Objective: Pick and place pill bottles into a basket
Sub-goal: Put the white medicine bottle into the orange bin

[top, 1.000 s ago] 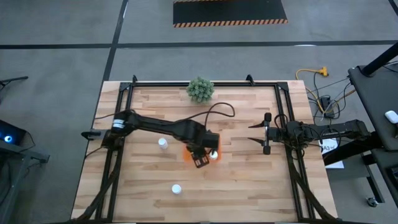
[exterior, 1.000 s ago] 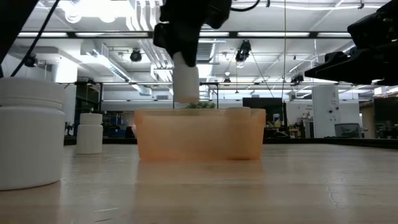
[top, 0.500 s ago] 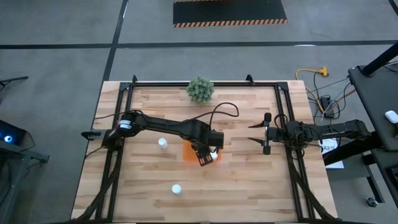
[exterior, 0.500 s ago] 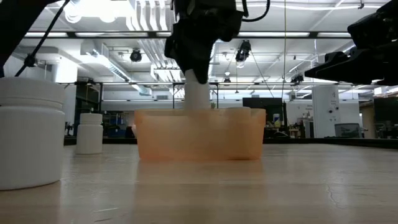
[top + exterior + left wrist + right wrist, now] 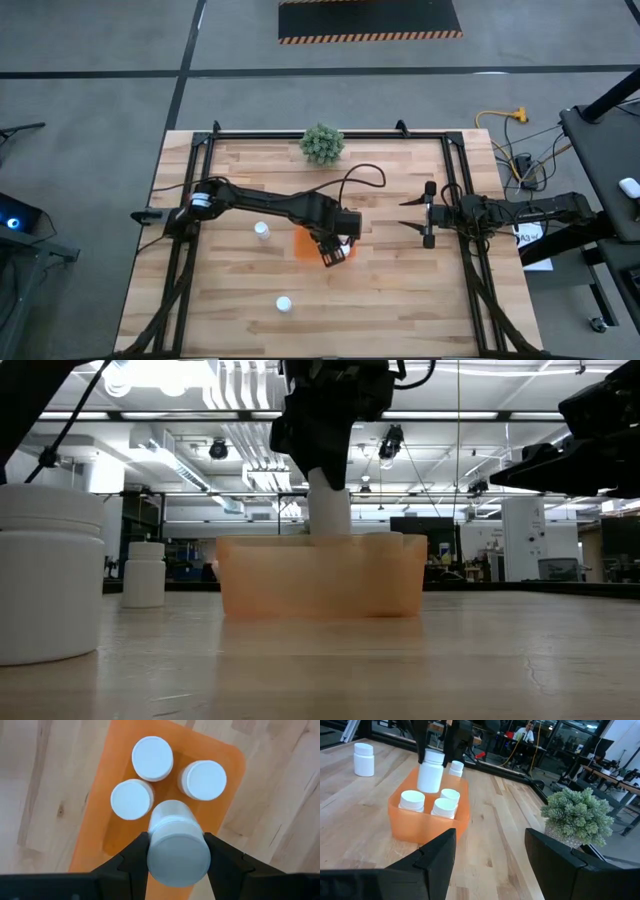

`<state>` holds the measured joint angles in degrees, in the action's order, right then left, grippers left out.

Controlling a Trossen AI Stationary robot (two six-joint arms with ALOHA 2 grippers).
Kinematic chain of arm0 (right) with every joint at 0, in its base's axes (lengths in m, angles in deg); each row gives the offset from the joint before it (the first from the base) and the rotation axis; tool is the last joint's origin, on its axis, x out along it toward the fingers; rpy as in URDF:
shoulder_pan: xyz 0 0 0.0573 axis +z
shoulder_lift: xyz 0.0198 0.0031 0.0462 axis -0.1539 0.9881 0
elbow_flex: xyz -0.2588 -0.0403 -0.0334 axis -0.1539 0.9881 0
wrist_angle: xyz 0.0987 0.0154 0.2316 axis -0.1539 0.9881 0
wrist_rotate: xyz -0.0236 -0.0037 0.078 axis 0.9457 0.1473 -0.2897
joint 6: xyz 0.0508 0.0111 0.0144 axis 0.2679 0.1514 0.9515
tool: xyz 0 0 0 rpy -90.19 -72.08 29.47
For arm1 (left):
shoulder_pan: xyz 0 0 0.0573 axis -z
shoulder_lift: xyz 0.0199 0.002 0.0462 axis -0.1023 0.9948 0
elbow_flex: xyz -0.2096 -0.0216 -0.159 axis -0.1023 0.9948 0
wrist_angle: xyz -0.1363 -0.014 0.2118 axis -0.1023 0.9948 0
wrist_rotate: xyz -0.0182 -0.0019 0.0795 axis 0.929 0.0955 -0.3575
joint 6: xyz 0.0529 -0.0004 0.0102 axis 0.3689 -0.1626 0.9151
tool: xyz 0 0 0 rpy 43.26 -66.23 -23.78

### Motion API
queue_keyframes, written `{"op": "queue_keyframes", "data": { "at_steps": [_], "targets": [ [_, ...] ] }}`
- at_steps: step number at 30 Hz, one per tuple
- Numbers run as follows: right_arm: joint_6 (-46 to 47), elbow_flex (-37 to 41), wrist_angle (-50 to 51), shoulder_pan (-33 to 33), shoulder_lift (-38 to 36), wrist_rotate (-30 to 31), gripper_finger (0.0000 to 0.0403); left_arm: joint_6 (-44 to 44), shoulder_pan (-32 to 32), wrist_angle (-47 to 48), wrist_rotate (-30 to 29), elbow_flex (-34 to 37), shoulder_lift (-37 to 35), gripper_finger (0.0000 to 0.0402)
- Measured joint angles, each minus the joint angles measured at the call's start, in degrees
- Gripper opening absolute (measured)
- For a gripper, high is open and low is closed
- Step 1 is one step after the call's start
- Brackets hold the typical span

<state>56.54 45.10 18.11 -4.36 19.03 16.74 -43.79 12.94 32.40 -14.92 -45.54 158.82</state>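
Lowering over the last second, the left gripper (image 5: pixel 177 851) brought its bottle (image 5: pixel 178 847) from above the tray (image 5: pixel 97 810) to rim level, jaws clamped on it. Three bottles (image 5: pixel 152 758) already stood inside; two (image 5: pixel 262 231) were out on the table (image 5: pixel 400 300). Release looked close. Right gripper (image 5: pixel 490 851) idled at the right edge, fingers apart.
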Motion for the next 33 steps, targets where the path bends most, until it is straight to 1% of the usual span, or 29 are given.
{"op": "queue_keyframes", "data": {
  "at_steps": [4, 8, 13, 19, 25, 33],
  "targets": [
    [0.0, 0.0, 0.0, 0.0, 0.0, 0.0, 0.0226, 0.0, 0.0, -0.3, -0.1, 0.5, 0.0, 0.0142],
    [0.0, 0.0, 0.0, 0.0, 0.0, 0.0, 0.0226, 0.0, 0.0, -3.0, 0.1, 3.4, -0.1, 0.0142],
    [0.0, 0.0, 0.0, 0.0, 0.0, 0.0, 0.0226, 0.0, 0.0, -3.9, 0.5, 5.6, -0.1, 0.0142],
    [0.0, 0.0, 0.0, 0.0, 0.0, 0.0, 0.0226, 0.0, 0.0, -7.1, 0.7, 8.0, -0.1, 0.0142],
    [0.0, 0.0, 0.0, 0.0, 0.0, 0.0, 0.0226, 0.0, 0.0, -12.0, 2.4, 10.9, -0.1, 0.0142],
    [0.0, 0.0, 0.0, 0.0, 0.0, 0.0, 0.0226, -0.1, 0.0, -12.3, 2.8, 13.1, -0.1, 0.0142]
  ]
}}
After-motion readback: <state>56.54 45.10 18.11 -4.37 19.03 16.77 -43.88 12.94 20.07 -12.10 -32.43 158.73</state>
